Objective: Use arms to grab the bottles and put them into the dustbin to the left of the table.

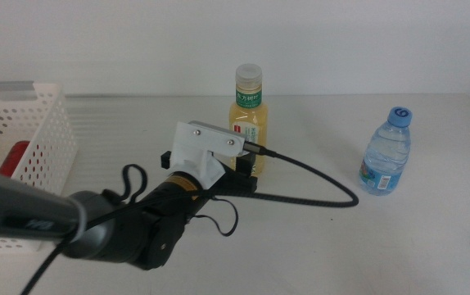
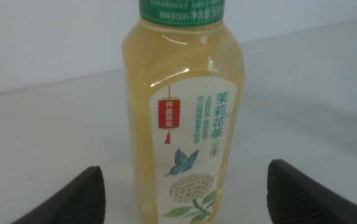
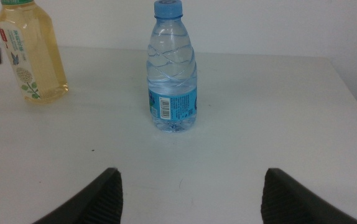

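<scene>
The tall yellow bottle (image 1: 249,115) with a white cap and green label stands upright mid-table. My left gripper (image 1: 247,170) reaches in from the lower left and is open, with its jaws still short of the bottle's lower body (image 2: 181,124); the left wrist view (image 2: 181,193) shows clear gaps on both sides. The squat blue-capped water bottle (image 1: 386,152) stands at the right. My right gripper (image 3: 191,193) is open and empty, well short of the water bottle (image 3: 172,81). The red can (image 1: 14,160) lies inside the white dustbin (image 1: 42,123) at the left.
The left arm's thick black cable (image 1: 317,176) loops across the table (image 1: 341,246) between the two bottles. The yellow bottle also shows in the right wrist view (image 3: 32,56). The right arm is out of the middle view.
</scene>
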Motion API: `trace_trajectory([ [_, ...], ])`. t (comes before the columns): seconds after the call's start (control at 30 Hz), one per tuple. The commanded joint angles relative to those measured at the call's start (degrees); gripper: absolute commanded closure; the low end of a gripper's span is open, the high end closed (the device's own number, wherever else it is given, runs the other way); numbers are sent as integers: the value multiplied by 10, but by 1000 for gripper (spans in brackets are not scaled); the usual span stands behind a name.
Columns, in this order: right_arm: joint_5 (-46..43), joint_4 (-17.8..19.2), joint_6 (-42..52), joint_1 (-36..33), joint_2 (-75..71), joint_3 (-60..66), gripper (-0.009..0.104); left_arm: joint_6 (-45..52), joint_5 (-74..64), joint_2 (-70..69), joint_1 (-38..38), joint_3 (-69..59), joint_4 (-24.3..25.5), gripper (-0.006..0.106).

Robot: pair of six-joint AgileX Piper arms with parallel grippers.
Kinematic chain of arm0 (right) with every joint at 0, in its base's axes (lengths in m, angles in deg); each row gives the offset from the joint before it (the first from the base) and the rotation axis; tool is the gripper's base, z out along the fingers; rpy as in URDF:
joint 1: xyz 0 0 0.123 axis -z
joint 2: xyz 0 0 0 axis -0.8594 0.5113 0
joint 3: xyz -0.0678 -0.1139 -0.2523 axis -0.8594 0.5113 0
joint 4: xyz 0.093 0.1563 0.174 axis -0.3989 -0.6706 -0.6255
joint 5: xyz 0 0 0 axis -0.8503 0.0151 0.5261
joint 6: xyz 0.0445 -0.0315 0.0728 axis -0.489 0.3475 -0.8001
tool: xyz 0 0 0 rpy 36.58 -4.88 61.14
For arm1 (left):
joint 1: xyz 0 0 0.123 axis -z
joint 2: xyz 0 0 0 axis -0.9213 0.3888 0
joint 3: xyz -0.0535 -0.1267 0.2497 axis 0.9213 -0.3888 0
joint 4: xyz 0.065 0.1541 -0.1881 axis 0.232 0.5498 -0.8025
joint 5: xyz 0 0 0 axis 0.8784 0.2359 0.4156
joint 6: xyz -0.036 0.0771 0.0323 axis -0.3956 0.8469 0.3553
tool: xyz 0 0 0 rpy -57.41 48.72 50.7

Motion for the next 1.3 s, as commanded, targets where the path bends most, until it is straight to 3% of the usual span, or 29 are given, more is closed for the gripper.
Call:
trace_trajectory([
  [0.0, -43, 8, 6, 2, -16, -4, 37, -26, 47, -2, 3, 37, 2, 16],
  [0.97, -43, 8, 6, 2, -16, -4, 37, -26, 40, 143, -25, 222, 6, 14],
  [1.1, -43, 8, 6, 2, -16, -4, 37, -33, 38, 142, -25, 224, 9, 27],
  [1.27, -43, 8, 6, 2, -16, -4, 37, -60, 37, 132, -25, 224, 10, 64],
])
